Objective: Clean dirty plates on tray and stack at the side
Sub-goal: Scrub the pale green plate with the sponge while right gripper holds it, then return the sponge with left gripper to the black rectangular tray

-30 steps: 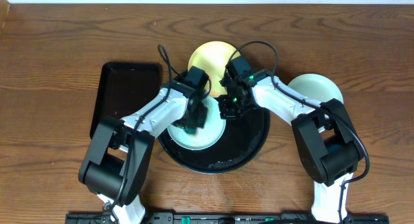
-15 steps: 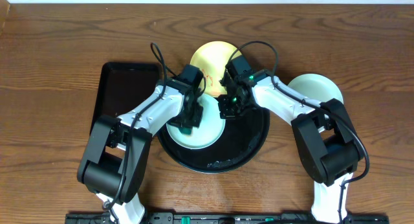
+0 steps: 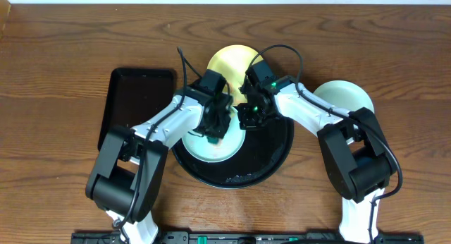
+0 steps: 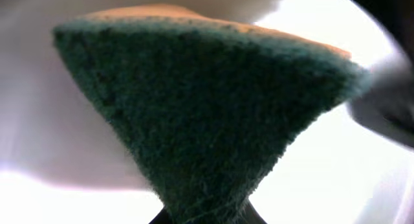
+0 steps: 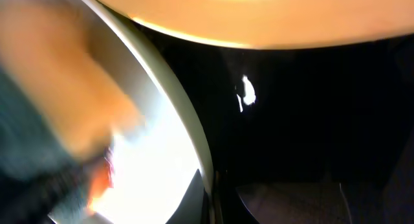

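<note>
A pale blue-white plate (image 3: 201, 149) lies on the left half of the round black tray (image 3: 276, 154). My left gripper (image 3: 215, 126) is shut on a green sponge (image 3: 213, 137) with an orange back and presses it on this plate. The sponge fills the left wrist view (image 4: 207, 107), with the white plate (image 4: 58, 120) behind it. My right gripper (image 3: 246, 118) is shut on the plate's right rim; in the right wrist view the rim (image 5: 194, 146) runs between its jaws (image 5: 213, 198). A pale yellow plate (image 3: 232, 63) lies at the tray's far rim. A second pale plate (image 3: 347, 96) lies on the table at the right.
A rectangular black tray (image 3: 137, 103) lies on the wooden table to the left of the round tray. The yellow plate (image 5: 259, 17) and the glossy tray floor (image 5: 297, 107) show in the right wrist view. Both arms cross over the round tray.
My left gripper has moved the sponge to the right across the plate, toward the right gripper. The right gripper has not moved.
</note>
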Robot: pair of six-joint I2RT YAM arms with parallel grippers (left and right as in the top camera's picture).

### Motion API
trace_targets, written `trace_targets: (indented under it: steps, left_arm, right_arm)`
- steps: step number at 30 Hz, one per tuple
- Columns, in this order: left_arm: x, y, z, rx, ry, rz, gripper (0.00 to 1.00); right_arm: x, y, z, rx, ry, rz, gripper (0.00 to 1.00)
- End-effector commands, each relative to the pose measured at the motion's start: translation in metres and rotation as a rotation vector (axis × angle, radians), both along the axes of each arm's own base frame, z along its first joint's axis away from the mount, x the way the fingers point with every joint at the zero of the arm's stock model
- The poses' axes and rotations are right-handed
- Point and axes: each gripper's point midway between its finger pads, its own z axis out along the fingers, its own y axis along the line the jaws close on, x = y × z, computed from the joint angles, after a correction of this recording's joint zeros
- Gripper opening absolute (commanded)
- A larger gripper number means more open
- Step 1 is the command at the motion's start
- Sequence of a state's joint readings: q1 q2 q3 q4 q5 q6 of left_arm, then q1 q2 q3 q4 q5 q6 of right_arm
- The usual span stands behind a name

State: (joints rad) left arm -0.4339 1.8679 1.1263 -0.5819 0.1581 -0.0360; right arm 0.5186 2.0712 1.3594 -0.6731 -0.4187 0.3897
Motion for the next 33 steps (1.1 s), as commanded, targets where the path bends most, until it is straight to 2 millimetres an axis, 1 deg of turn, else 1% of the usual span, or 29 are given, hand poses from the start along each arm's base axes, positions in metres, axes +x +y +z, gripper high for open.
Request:
trace_targets:
  steps: [1, 3, 7, 10, 14, 19, 22, 25, 28, 33]
  left_arm:
    - [0.017, 0.077, -0.01, 0.376, -0.117, 0.277, 0.07]
    - [0.016, 0.092, -0.007, 0.438, -0.133, 0.349, 0.08]
    - [0.013, 0.099, -0.004, 0.451, -0.107, 0.366, 0.07]
    - [0.016, 0.101, 0.005, 0.456, -0.098, 0.378, 0.07]
    - [0.032, 0.1, 0.026, 0.437, -0.124, 0.398, 0.07]
    - [0.053, 0.101, 0.065, 0.415, -0.142, 0.433, 0.08]
    - [0.061, 0.109, 0.088, 0.411, -0.146, 0.46, 0.07]
    - [0.067, 0.121, 0.105, 0.41, -0.147, 0.497, 0.07]
    - [0.07, 0.138, 0.11, 0.411, -0.141, 0.542, 0.08]
    - [0.069, 0.163, 0.104, 0.33, -0.078, 0.634, 0.08]
  right_arm:
    - [-0.003, 0.0, -0.008, -0.009, 0.019, 0.006, 0.01]
    - [-0.003, 0.0, -0.008, -0.009, 0.018, 0.006, 0.01]
    - [-0.002, 0.001, -0.008, -0.006, 0.014, 0.005, 0.01]
    - [-0.002, 0.001, -0.008, -0.007, 0.014, 0.006, 0.01]
    - [-0.002, 0.001, -0.008, -0.006, 0.014, 0.006, 0.01]
    - [-0.002, 0.001, -0.008, -0.007, 0.014, 0.006, 0.01]
    - [-0.002, 0.001, -0.008, -0.006, 0.014, 0.006, 0.01]
    - [-0.002, 0.0, -0.008, -0.006, 0.014, 0.005, 0.01]
    - [-0.001, 0.003, -0.004, 0.014, 0.008, 0.021, 0.01]
    - [0.007, 0.01, 0.012, 0.05, -0.039, 0.059, 0.01]
